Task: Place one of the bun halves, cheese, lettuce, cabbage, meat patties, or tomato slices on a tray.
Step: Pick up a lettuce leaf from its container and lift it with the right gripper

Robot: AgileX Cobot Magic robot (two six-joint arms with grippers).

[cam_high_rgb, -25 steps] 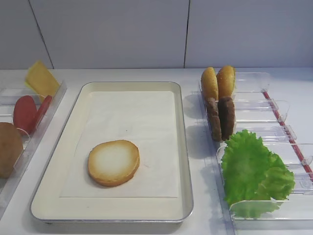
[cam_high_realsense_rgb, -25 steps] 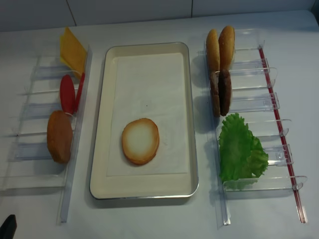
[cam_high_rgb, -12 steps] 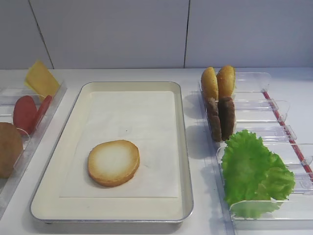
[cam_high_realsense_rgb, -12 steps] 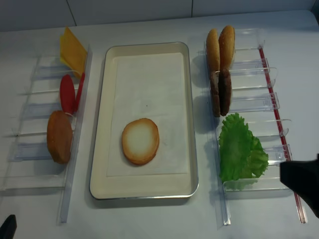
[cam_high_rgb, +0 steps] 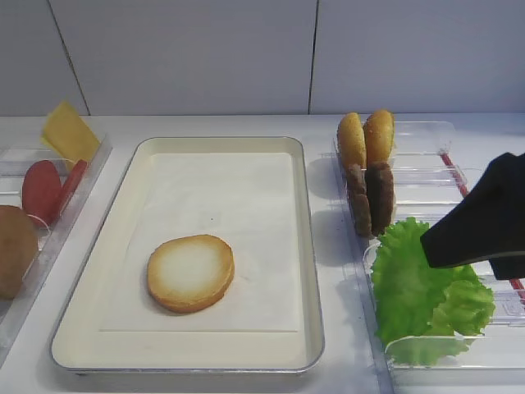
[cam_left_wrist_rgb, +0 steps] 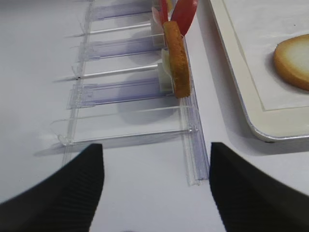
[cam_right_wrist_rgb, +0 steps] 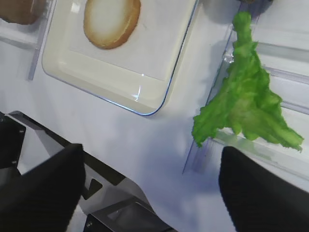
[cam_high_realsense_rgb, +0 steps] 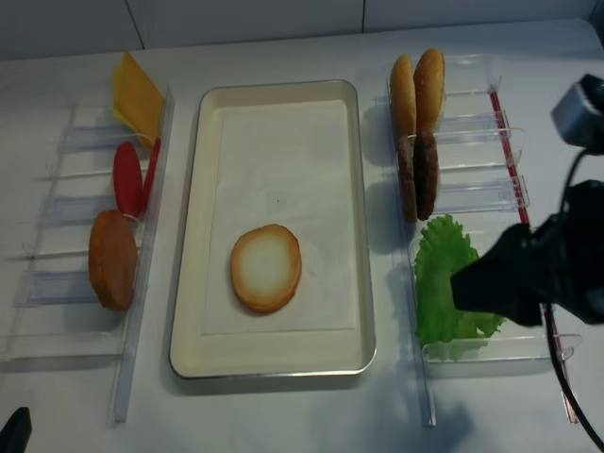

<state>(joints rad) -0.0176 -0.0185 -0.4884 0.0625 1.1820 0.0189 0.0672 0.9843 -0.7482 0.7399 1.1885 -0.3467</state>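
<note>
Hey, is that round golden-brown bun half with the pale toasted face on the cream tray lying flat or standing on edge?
Lying flat. The round golden-brown bun half rests pale toasted face up on the white paper liner of the cream tray, and its whole round outline shows from above.

A smooth white counter (cam_high_rgb: 328, 123) stretches back to a pale grey panelled wall (cam_high_rgb: 180, 57), its panels divided by thin dark vertical seams. Soft, even light falls across the surface, casting faint shadows.

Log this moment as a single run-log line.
tray: one bun half, pale face up | right gripper: open, over lettuce, nothing held | left gripper: open, empty, by left rack
</note>
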